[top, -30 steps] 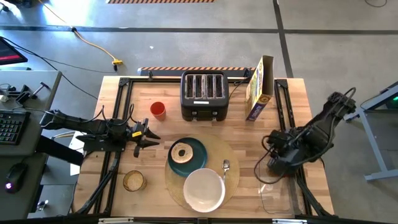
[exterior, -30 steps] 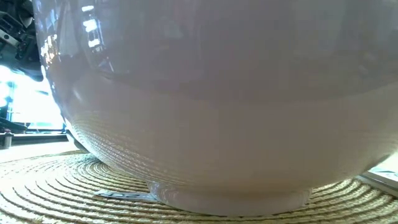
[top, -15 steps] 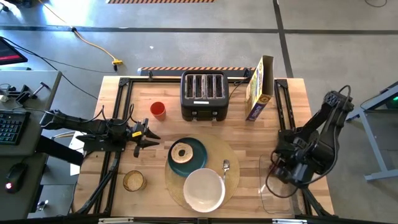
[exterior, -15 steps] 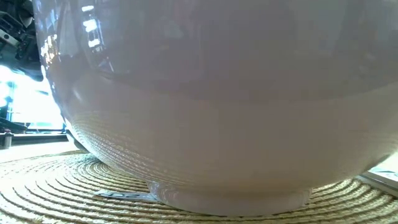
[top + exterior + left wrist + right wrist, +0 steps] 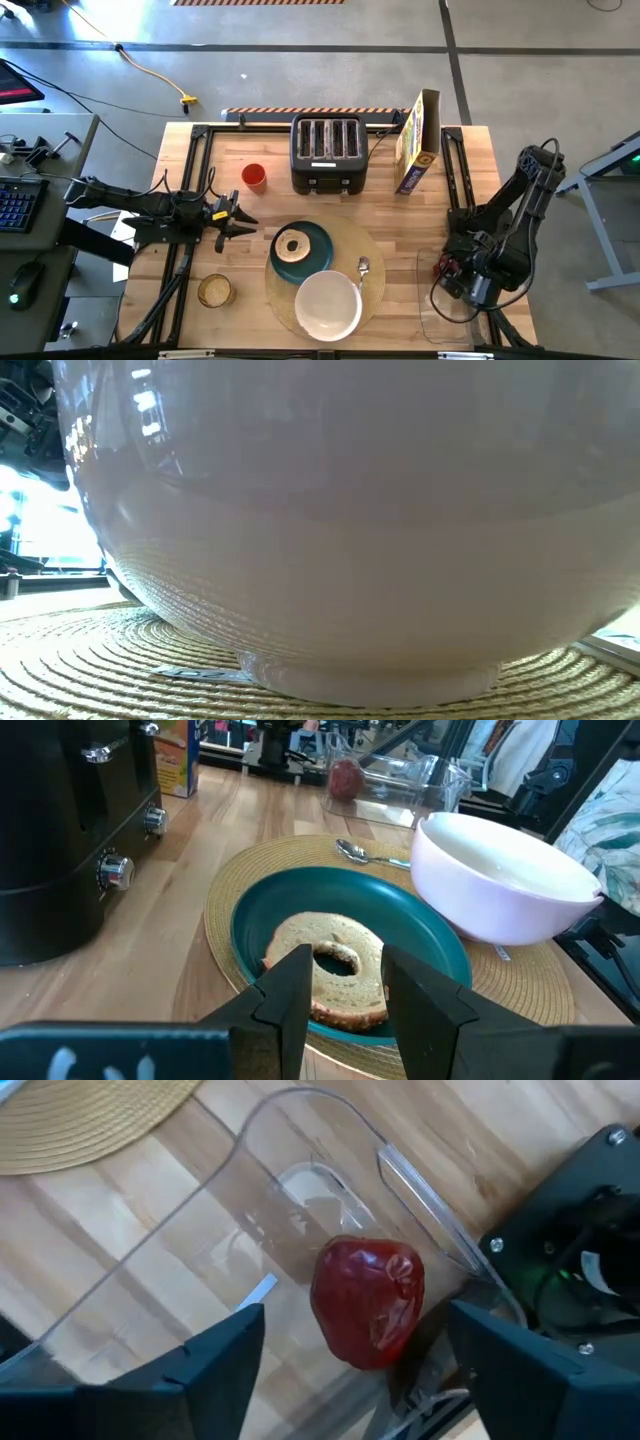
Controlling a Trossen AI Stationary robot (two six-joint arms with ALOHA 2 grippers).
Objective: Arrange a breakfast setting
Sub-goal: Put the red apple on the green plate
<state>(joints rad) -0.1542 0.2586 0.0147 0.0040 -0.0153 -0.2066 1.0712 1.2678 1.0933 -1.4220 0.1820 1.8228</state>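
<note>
Layout around the placemat (image 5: 372,258)

On it — plate (image 5: 318,243) holding the bagel half (image 5: 293,245), bowl (image 5: 328,304) nearer the front edge, spoon (image 5: 363,268) to the bowl's right. Toaster (image 5: 326,153) behind; clear container (image 5: 440,312) to the right — small food item (image 5: 367,1297) inside.

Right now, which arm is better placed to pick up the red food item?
The right. Its tool is open just over the red food item in the clear container; the left tool waits beside the teal plate.

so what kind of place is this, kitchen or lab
Most likely a robotics lab or workshop, not a kitchen: a wooden workbench on a bare concrete floor, a loose yellow cable, and a computer keyboard beside it.
</note>
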